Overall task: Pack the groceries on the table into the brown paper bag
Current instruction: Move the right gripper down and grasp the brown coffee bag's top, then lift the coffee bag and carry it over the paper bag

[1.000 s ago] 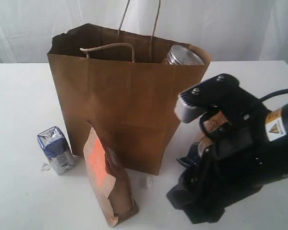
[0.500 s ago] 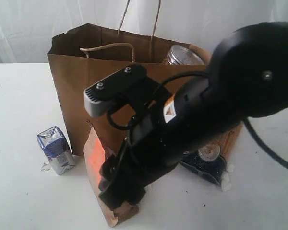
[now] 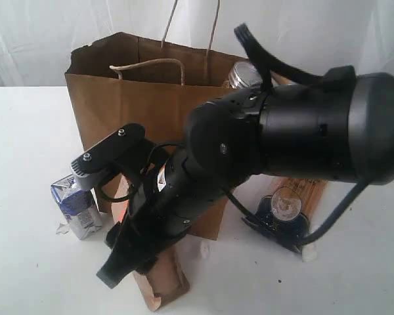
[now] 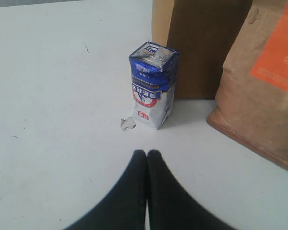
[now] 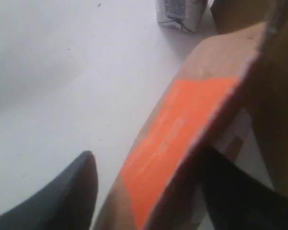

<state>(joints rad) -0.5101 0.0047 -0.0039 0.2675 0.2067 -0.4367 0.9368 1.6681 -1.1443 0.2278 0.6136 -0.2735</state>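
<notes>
Right wrist view: my claw, low in frame, stands apart astride the pouch, a finger each side, ready to clamp it.

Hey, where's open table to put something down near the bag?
Bare table lies left of the small carton and the paper bag, and in front of the carton. It is crowded in front of the bag, where the orange-labelled pouch, the right arm and the dark blue and brown packet sit.
</notes>
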